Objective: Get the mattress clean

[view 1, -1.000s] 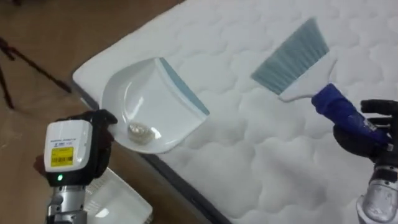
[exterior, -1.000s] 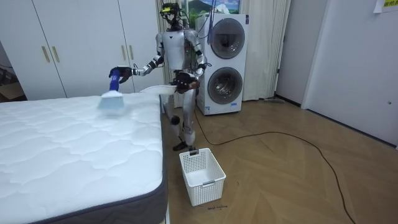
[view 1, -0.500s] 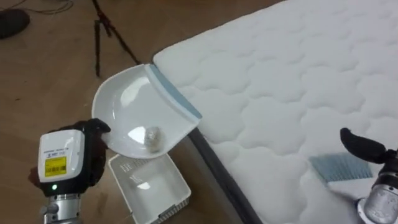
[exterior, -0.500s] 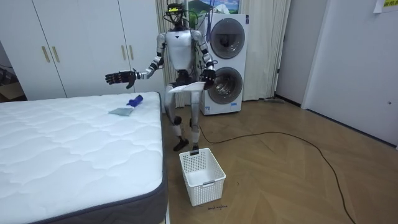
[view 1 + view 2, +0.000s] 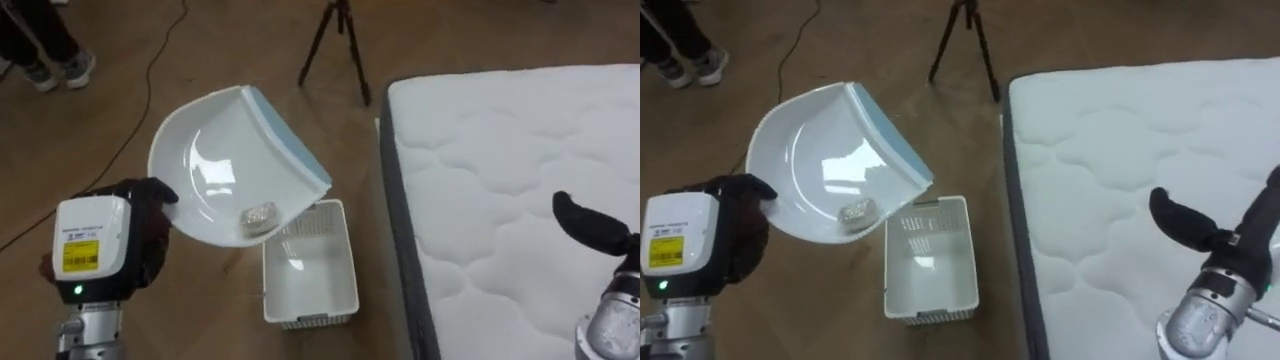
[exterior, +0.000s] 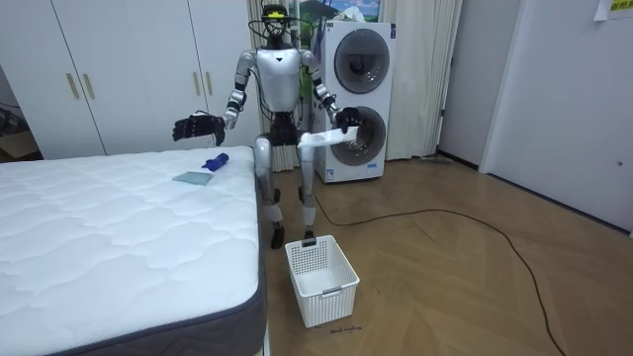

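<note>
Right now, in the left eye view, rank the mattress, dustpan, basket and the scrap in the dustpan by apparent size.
1. mattress
2. dustpan, though it is nearer the camera, so its lead over the basket is unsure
3. basket
4. scrap

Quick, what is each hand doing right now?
Left hand: shut on the white dustpan, to the left of the basket.
Right hand: open, holding nothing, over the mattress.

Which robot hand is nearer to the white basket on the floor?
Left. The left robot hand holds the dustpan up over the floor, right by the basket. The right robot hand hangs open above the mattress, beyond the bed's edge.
</note>
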Tool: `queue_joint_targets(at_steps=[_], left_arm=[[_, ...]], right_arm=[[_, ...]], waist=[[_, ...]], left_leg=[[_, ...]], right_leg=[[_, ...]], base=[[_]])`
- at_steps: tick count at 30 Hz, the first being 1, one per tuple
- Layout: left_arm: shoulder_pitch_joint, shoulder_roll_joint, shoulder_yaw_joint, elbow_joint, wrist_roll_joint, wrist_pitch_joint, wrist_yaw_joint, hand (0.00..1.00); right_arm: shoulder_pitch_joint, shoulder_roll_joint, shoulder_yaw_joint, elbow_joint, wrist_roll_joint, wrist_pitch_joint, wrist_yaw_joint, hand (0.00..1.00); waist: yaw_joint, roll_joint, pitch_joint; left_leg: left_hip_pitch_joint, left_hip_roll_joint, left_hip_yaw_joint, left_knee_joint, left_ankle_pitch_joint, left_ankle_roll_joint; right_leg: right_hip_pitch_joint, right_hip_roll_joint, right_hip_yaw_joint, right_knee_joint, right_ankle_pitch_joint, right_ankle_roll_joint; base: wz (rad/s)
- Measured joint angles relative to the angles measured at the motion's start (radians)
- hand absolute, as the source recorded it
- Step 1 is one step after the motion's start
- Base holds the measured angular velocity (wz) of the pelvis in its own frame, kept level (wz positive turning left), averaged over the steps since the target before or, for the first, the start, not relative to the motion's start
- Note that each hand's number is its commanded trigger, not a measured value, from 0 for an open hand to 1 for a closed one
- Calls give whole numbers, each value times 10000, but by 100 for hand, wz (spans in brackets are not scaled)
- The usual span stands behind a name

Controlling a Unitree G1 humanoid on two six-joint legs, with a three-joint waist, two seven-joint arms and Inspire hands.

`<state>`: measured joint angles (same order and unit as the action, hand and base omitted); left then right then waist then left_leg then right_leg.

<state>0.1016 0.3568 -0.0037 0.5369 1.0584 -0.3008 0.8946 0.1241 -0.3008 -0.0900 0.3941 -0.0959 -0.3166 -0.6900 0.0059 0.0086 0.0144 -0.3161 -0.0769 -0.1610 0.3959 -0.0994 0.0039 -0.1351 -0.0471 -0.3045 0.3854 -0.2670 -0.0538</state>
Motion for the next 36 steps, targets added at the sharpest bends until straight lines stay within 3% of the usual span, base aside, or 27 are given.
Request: queue_joint_targets(at_steps=[7, 9, 12, 14, 16, 17, 18, 19, 20, 21, 24, 29, 30, 34, 36], left_arm=[[-685, 356, 0, 1147, -65, 241, -491, 100], [-976, 569, -33, 1307, -64, 187, -516, 100], [-1240, 960, -219, 1382, -68, 202, -756, 100], [-1504, 1332, -584, 1548, -66, 151, -975, 100], [-1835, 1741, -924, 1626, -57, 94, -1222, 100], [-2138, 1950, -1160, 1696, -78, 110, -1278, 100], [-2410, 2186, -1279, 1685, -80, 112, -1336, 100], [-2553, 2337, -1356, 1687, -80, 111, -1350, 100], [-2751, 2599, -1557, 1686, -92, 110, -1369, 100], [-2809, 2622, -1640, 1699, -92, 119, -1401, 100], [-2849, 2704, -1827, 1649, -88, 124, -1496, 100], [-2939, 2937, -2298, 1688, -52, 314, -2046, 100], [-3051, 2938, -2594, 1689, -49, 509, -2170, 100], [-3538, 3102, -3877, 1604, -47, 958, -2797, 100], [-3761, 3422, -4560, 1399, -30, 1007, -3192, 100]], right_arm=[[-149, -27, 59, 521, -701, -3, 198, 0], [-459, -31, 280, 727, -799, 2, 340, 0], [-769, -111, 923, 931, -834, 2, 826, 0], [-990, -212, 1319, 1191, -967, 5, 1049, 0], [-1033, -240, 1615, 1412, -1101, -11, 1159, 0], [-1048, -253, 1685, 1500, -1126, -11, 1290, 0], [-1085, -283, 1733, 1521, -1118, -11, 1398, 0], [-1102, -317, 1796, 1552, -1105, -11, 1433, 0], [-1161, -366, 1943, 1725, -1089, -20, 1505, 0], [-1192, -480, 2068, 1963, -1118, -23, 1577, 0], [-1219, -709, 2297, 2047, -1158, -22, 1875, 0], [-1101, -698, 2676, 2054, -1956, -15, 2355, 0], [-1105, -698, 2707, 2054, -1988, 2, 2475, 0], [-1261, -797, 3142, 2158, -2045, 144, 2868, 0], [-1325, -838, 3471, 2190, -2234, 279, 3020, 0]], waist=[[-27, 112, 89], [-251, 258, 154], [-251, 254, 163], [-248, 320, 198], [-352, 378, 229], [-432, 561, 297], [-531, 670, 343], [-585, 699, 346], [-712, 679, 336], [-838, 825, 295], [-835, 1019, 246], [-1142, 1048, 263], [-1148, 1045, 265], [-1308, 1084, 293], [-1469, 1143, 326]], left_leg=[[-725, 124, 995, 230, 7, 176], [-1119, 283, 1659, 553, -76, 404], [-1295, 259, 2226, 810, -316, 618], [-1286, 195, 2247, 859, -482, 691], [-1323, 67, 1959, 968, -527, 745], [-1463, 12, 1515, 1120, -551, 709], [-1701, -37, 1360, 1174, -523, 696], [-1846, -87, 1297, 1229, -519, 690], [-2016, -239, 1240, 1427, -574, 693], [-2088, -316, 1091, 1591, -677, 654], [-2218, -348, 1163, 1491, -687, 584], [-2376, -103, 1570, 1372, -703, 560], [-2435, -11, 1782, 1370, -720, 590], [-2651, -12, 1872, 1363, -744, 627], [-2900, -28, 1853, 1343, -742, 629]], right_leg=[[-419, -317, -734, 526, -491, -3], [-537, -449, -1146, 757, -704, 19], [-786, -742, -1019, 1459, -1053, 115], [-989, -784, -766, 2054, -1076, 157], [-1625, -967, -452, 3192, -957, 357], [-2178, -785, 333, 3406, -1087, 585], [-2866, -653, 1018, 3119, -1061, 646], [-3224, -657, 1316, 2844, -946, 689], [-3691, -769, 1705, 2453, -67, 797], [-3793, -805, 1783, 2501, 281, 651], [-3969, -895, 1638, 2595, 107, 544], [-4009, -871, 1454, 2529, 4, 469], [-4050, -877, 1406, 2532, -24, 456], [-4241, -917, 1361, 2578, -145, 491], [-4469, -933, 1335, 2620, -148, 493]], base=[[37], [53], [20], [9], [29], [45], [49], [57], [62], [50], [12], [17], [14], [11], [5]])
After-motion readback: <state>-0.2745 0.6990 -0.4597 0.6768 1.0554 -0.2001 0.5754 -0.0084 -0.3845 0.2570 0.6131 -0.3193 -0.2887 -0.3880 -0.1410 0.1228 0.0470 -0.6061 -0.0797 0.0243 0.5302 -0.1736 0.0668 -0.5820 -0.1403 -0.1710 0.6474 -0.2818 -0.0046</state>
